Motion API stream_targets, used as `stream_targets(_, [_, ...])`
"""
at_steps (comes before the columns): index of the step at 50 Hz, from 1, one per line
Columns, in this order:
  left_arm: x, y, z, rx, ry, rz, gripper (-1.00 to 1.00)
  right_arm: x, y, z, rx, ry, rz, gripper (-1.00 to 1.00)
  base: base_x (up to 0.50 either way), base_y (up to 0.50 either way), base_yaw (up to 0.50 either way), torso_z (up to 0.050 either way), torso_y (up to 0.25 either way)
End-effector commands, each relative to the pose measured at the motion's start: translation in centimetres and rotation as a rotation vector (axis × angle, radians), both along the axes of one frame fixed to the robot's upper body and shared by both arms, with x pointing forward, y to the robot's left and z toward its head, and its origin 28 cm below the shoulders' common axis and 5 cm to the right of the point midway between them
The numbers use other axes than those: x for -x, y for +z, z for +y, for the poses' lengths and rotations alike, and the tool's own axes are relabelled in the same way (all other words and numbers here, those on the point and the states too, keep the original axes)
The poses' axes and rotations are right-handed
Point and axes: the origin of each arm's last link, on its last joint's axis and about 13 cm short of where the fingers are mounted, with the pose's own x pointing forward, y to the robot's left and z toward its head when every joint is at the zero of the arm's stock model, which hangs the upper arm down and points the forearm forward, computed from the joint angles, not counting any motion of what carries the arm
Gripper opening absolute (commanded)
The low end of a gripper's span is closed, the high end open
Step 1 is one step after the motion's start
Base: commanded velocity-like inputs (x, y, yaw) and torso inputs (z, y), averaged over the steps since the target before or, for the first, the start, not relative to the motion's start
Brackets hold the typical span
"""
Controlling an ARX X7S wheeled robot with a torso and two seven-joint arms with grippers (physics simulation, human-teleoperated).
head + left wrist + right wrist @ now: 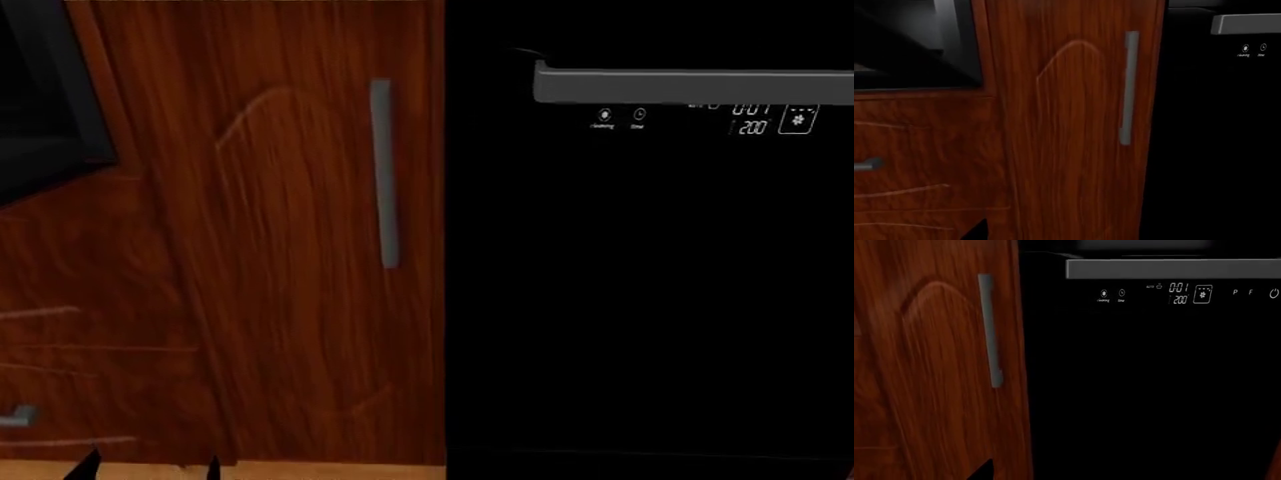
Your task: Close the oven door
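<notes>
Only dark pincer tips show in my feeds, so I cannot tell their spread or arm pose. The black-framed glass oven door (47, 90) hangs beside a red-brown wooden cabinet door (280, 250).

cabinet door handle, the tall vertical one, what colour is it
Grey, on a red-brown wood door; clearest in the right wrist view.
</notes>
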Motion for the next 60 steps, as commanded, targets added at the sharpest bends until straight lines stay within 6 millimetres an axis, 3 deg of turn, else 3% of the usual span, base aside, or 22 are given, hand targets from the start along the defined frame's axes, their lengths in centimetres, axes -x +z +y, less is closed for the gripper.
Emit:
stream_targets(1, [-0.02,0.01,0.00,-0.001,-0.001,0.005,1.00,-0.01,0.01,-0.01,-0.005,0.002,-0.003,1.00,0.00,0.00,0.00,-0.050,0.000])
stream_targets(12, [-0.04,-0.01,0.01,0.002,0.002,0.005,1.00,-0.01,0.00,-0.02,-0.001,0.000,0.000,1.00,0.00,0.00,0.00,-0.050,0.000])
stream_targets(60, [0.00,0.05,0.03,0.015,0.002,-0.010,1.00,0.05,0.00,0.02,0.014,0.003,-0.002,1.00,0.00,0.49,0.00,0.000,0.000])
